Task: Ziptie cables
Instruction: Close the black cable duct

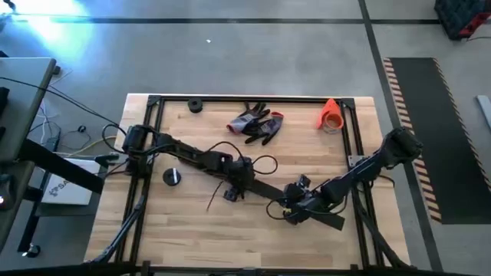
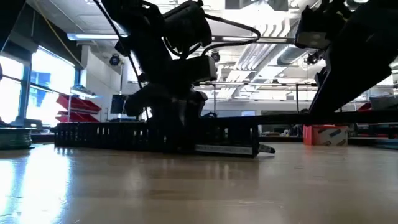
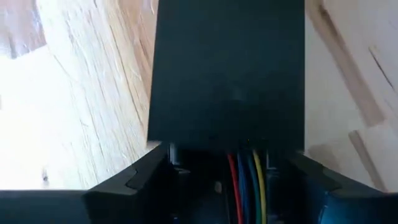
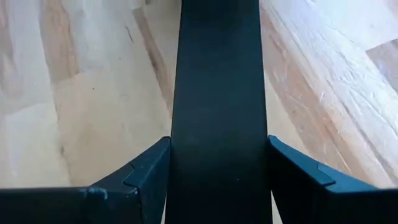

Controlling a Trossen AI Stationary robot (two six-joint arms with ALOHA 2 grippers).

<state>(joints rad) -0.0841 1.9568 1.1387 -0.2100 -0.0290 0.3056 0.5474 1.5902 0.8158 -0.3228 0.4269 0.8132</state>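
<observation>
Cables [image 1: 261,165] are lying mid-table, running between the fingers of the left gripper [image 1: 239,182], nearer it than the right gripper [image 1: 295,208]. Both grippers are clamping a flat black strip [image 1: 265,189] running lengthwise between them. Wrist views are showing each grip; the left one is showing the cables.

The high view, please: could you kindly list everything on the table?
Table: one, light wood, black-framed.
Black strip: one, mid-table, running between the grippers.
Cables: thin wires, count and colour unclear, between the left gripper's fingers.
Gloves: pair, grey and red, far middle.
Orange object: one, far right corner.
Black disc: one, far left.
Black knob: one, left side.
Left gripper: partway along the strip.
Right gripper: shut on the strip.
</observation>
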